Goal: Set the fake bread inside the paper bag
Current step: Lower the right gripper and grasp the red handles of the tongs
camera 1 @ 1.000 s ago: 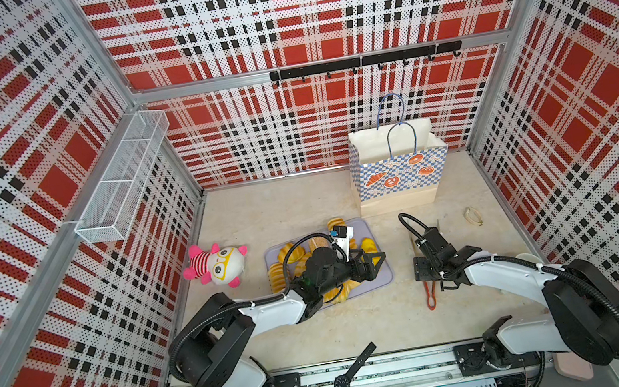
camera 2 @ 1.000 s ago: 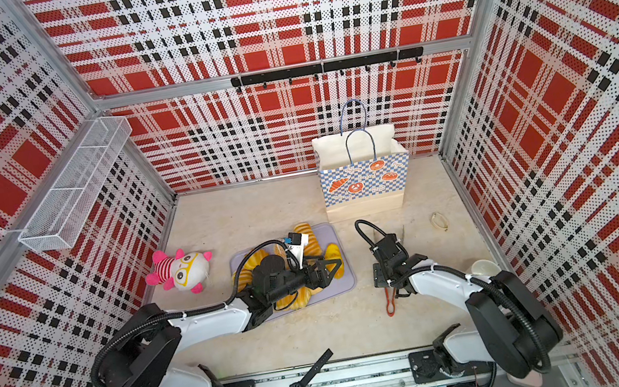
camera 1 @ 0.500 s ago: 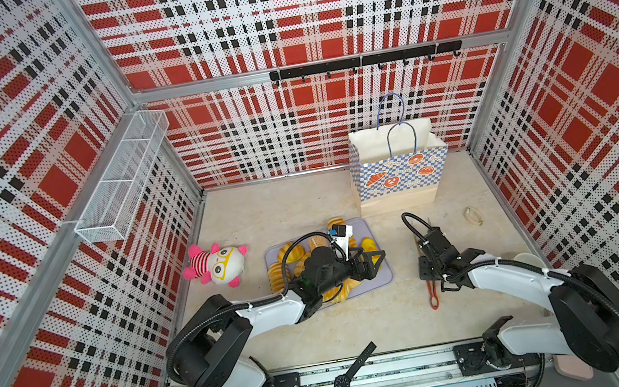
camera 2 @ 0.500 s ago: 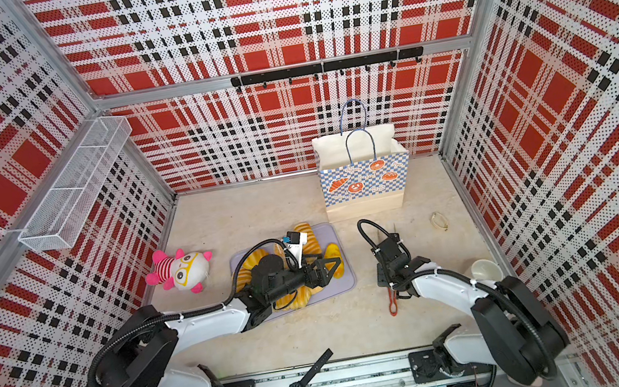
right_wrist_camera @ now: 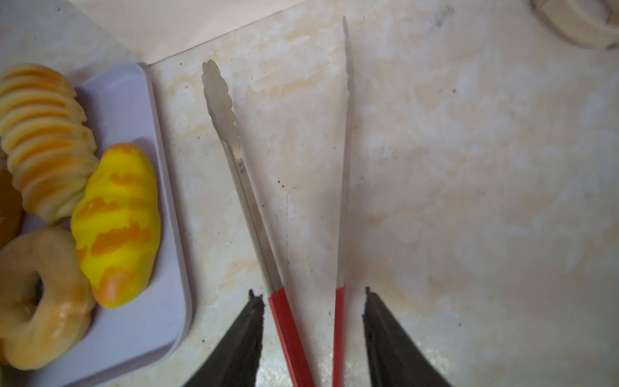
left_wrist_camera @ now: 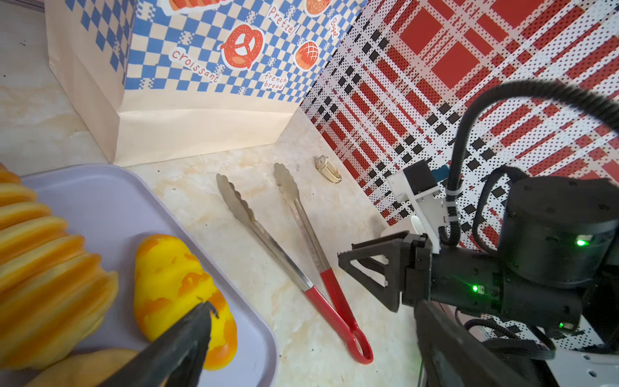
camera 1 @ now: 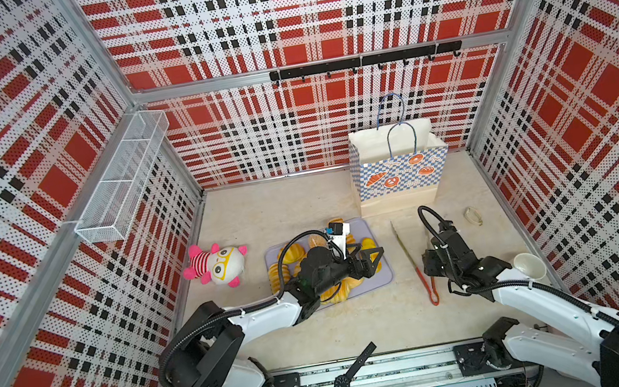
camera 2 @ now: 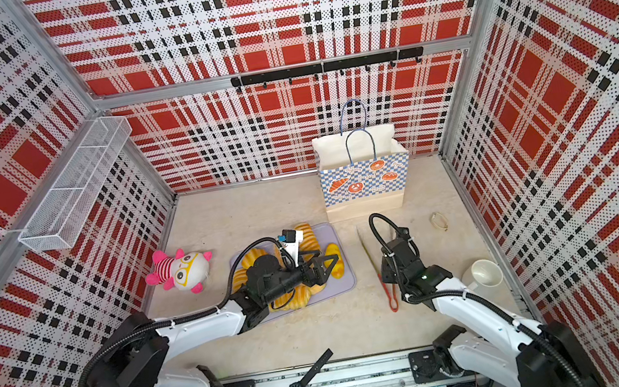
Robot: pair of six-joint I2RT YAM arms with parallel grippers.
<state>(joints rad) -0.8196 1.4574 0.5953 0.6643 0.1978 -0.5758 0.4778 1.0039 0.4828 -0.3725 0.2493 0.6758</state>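
The left arm lies low, stretched from its base across the lilac tray. Its forearm is close to level and the wrist is turned so the left end effector points sideways toward the right arm. Its fingers stand wide apart and hold nothing. In the left wrist view one fingertip hangs over a yellow pastry at the tray's edge; I cannot tell whether it touches.

The right arm bends forward from its base with the wrist tipped steeply down at the bench. The right end effector is partly spread, its fingers straddling the red handles of the tongs, which lie on the bench just beside the tray. A gap shows between each finger and the handle next to it, so nothing is gripped.

The fake bread is heaped on the tray, under and around the left wrist. The paper bag stands upright with its mouth open at the back wall, well apart from the bread.

Against a second ago, the right wrist sits a little further toward the right wall. The left arm, bread and bag lie as they did; the tongs have shifted a little.
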